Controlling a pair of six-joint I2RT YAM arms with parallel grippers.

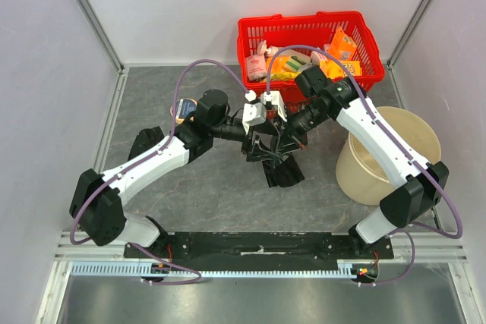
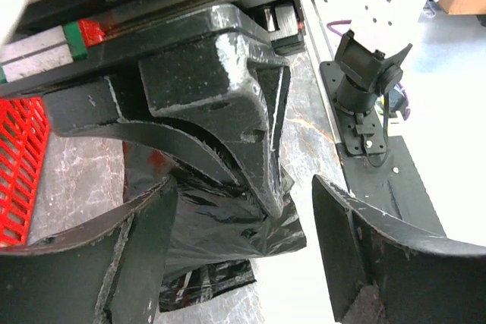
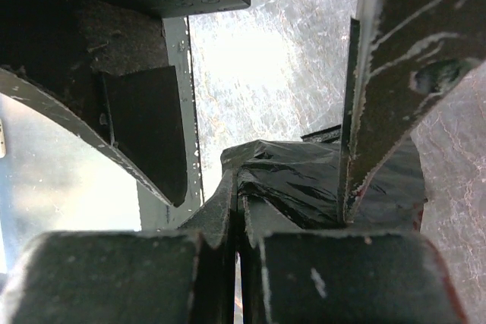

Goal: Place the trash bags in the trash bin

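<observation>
Grey marbled surface inside white walls: nothing is binned yet, by my reading. A trash bag hangs crumpled above its middle, well apart from the trash bin at the right edge, whose visible inside holds nothing. The right end effector is clenched on a fold of the black plastic; the left end effector stands released, its fingers straddling that spot. Carrying is left to do. The red basket at the far edge holds coloured packets.
</observation>
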